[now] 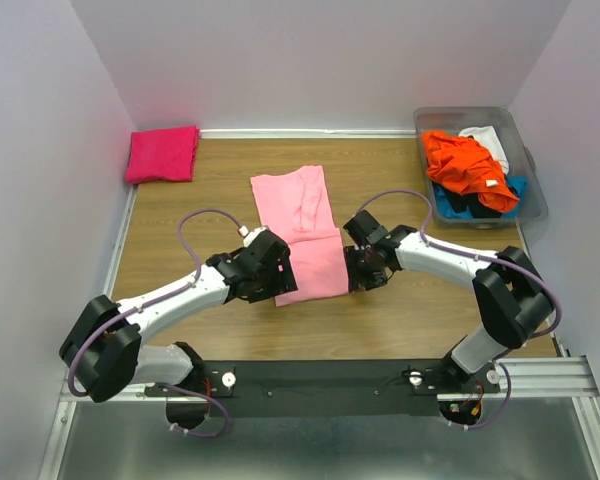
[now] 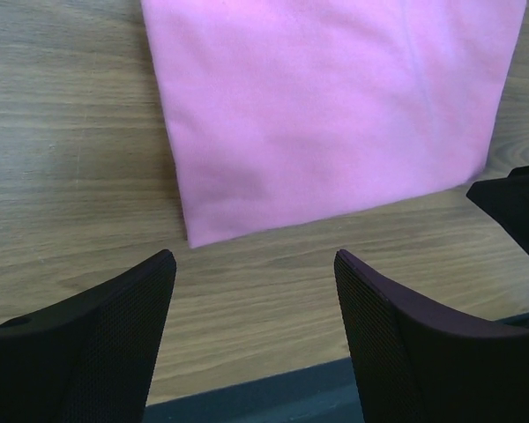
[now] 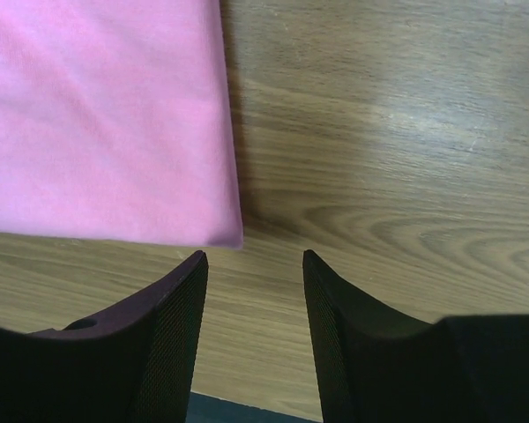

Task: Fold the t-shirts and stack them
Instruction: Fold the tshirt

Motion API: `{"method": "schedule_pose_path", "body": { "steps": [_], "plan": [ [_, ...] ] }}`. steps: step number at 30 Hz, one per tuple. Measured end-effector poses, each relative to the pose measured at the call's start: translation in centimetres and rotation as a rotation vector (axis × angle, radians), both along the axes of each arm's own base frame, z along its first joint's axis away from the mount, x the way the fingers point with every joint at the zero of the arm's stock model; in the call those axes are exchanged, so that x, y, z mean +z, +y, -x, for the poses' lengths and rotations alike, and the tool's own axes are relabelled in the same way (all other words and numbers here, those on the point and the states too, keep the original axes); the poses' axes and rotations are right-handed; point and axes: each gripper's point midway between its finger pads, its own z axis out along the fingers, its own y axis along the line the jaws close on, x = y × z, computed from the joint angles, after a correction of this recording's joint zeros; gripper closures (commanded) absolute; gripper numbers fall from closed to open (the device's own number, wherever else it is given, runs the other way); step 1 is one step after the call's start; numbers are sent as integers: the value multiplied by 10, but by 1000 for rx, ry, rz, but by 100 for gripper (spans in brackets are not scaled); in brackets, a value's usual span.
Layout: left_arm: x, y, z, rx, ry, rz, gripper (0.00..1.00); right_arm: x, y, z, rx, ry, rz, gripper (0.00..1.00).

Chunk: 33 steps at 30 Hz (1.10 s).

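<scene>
A light pink t-shirt (image 1: 302, 222) lies folded into a long strip in the middle of the wooden table, its near end doubled over. My left gripper (image 1: 277, 278) is open and empty just off the shirt's near left corner (image 2: 194, 236). My right gripper (image 1: 360, 272) is open and empty just off its near right corner (image 3: 232, 236). Neither gripper touches the cloth. A folded hot-pink t-shirt (image 1: 162, 153) lies at the far left corner of the table.
A clear plastic bin (image 1: 533, 188) at the far right holds an orange shirt (image 1: 464, 164) with white, blue and black ones under it. White walls close in the table on three sides. A black rail (image 1: 320, 378) runs along the near edge.
</scene>
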Motion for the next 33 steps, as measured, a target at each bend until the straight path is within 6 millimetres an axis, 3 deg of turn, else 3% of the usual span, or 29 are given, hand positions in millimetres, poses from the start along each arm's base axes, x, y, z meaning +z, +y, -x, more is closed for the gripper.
{"method": "schedule_pose_path", "body": {
  "steps": [20, 26, 30, 33],
  "plan": [
    [-12, 6, 0, 13, 13, -65, 19, -14, 19, -2, 30, -10, 63, 52],
    [-13, 8, 0, 16, 13, -76, 19, -16, 21, -2, 31, -20, 73, 72],
    [-14, 9, 0, 18, 14, -82, 19, -16, 28, -1, 36, -25, 58, 99],
    [-15, 10, 1, 18, 18, -87, 19, -16, 29, -1, 39, -26, 57, 99]
  ]
}}
